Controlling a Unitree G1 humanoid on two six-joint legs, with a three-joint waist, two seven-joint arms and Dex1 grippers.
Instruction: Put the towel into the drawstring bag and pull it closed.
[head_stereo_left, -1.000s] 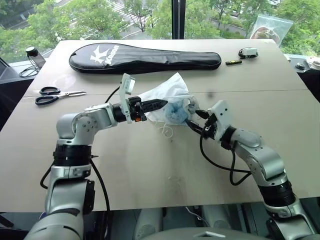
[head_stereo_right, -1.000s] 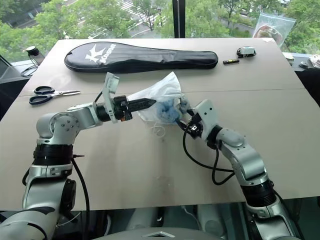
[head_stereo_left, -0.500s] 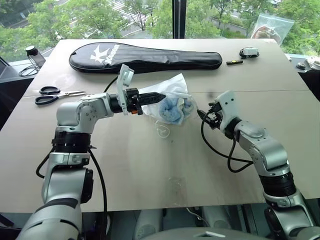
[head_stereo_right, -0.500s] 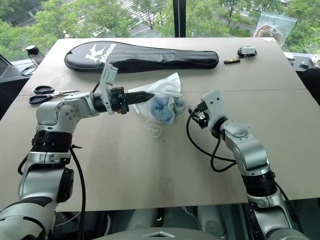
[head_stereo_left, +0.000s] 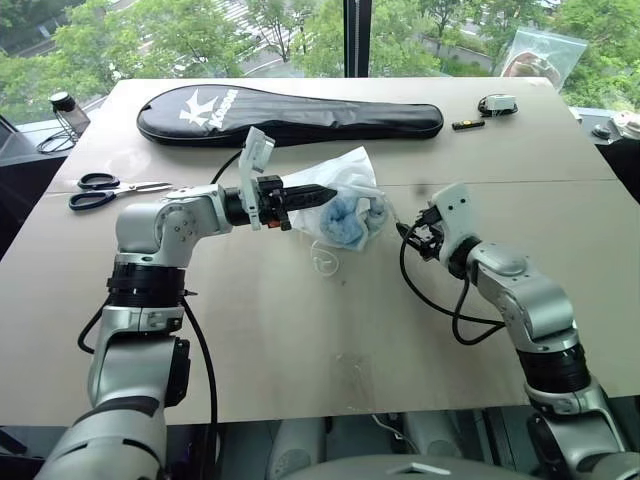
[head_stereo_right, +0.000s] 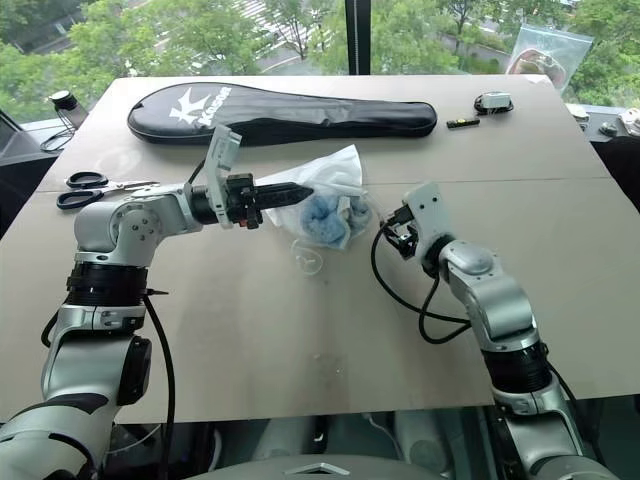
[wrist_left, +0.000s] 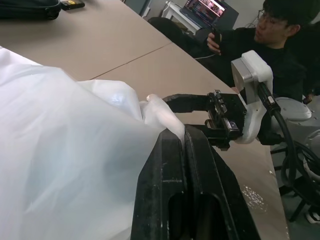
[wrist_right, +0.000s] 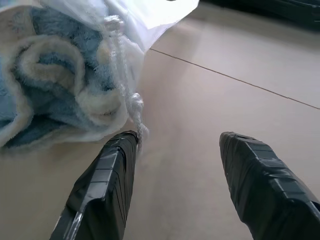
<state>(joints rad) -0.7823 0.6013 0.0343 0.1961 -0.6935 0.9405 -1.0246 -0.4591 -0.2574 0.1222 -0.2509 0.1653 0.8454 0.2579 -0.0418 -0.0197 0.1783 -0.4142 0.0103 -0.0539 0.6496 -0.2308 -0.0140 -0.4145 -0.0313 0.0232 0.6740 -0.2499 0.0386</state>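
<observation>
Over the bench (head_stereo_left: 300, 330), head view: left claw (head_stereo_left: 325, 190) clenched on the upper edge of the drawstring bag (head_stereo_left: 335, 185), holding it up off the surface, towel (head_stereo_left: 345, 220) already bunched inside the mouth, which faces the right arm. Right claw (head_stereo_left: 412, 232) sits just beside the mouth, fingers apart, holding nothing; a loop of white cord (head_stereo_left: 325, 262) trails on the bench below the bag. Left wrist view: bag fabric pinched between the shut fingers (wrist_left: 170, 150), right claw opposite, a person seated behind. Right wrist view: fingers (wrist_right: 107, 175) spread, the knotted cord (wrist_right: 131, 107) hanging right at one fingertip, towel showing bare in the open mouth. Judgement: next is to close on that cord near the knot, not the cloth, then let go of the bag with the left claw. Versus a second ago: right claw has backed out of the mouth; left claw holds as before.
</observation>
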